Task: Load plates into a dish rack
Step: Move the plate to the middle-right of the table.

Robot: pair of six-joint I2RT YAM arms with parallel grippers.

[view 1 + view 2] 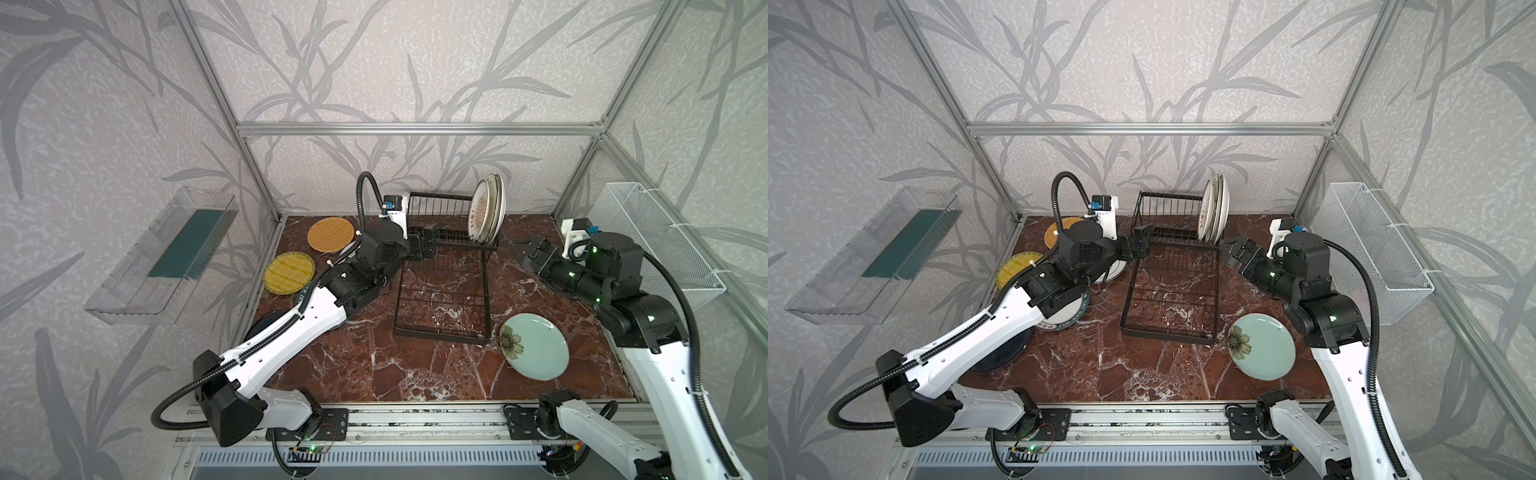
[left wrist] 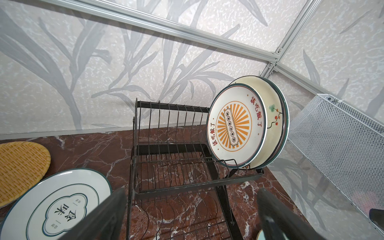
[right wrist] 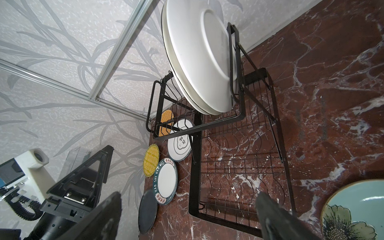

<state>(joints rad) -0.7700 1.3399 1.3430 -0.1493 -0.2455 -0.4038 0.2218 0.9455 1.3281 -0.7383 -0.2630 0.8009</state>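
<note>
Left claw [image 1: 423, 245]: wide, empty, mid-frame, just left of your dish rack [image 1: 440, 336].
Right claw [image 1: 525, 249]: wide, empty, right of it.
Plates [image 1: 482, 212]: three upright at its right end.

A sunburst plate [image 2: 234, 128] stands upright in the dish rack [image 2: 172, 148], seemingly with two more plates [image 2: 274, 116] behind it. The left gripper [image 2: 191, 192] gapes empty before the rack.

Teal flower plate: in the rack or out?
Out. The teal flower plate lies flat on the marble table, beside the dish rack's front corner.
</note>
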